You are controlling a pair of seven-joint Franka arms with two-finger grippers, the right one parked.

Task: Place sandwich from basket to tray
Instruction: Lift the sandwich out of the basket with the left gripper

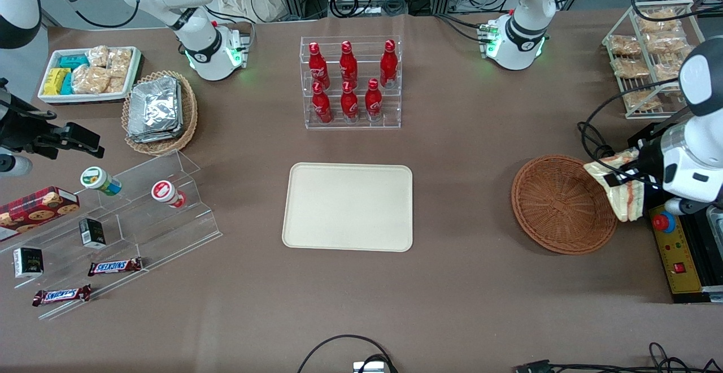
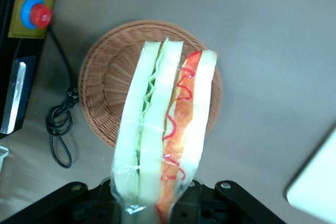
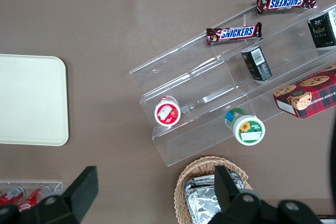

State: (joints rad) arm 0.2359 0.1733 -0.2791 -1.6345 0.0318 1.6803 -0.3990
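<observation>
While jaws clamp sandwich above basket, gripper fingertips hidden.

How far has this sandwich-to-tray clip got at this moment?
Done: the sandwich is out of the basket, which now lies empty. In hand: the end effector is shut on the sandwich, holding it above the basket's rim at the working arm's end of the table. Left: carry it over to the tray, which has nothing on it, and release it there.
</observation>
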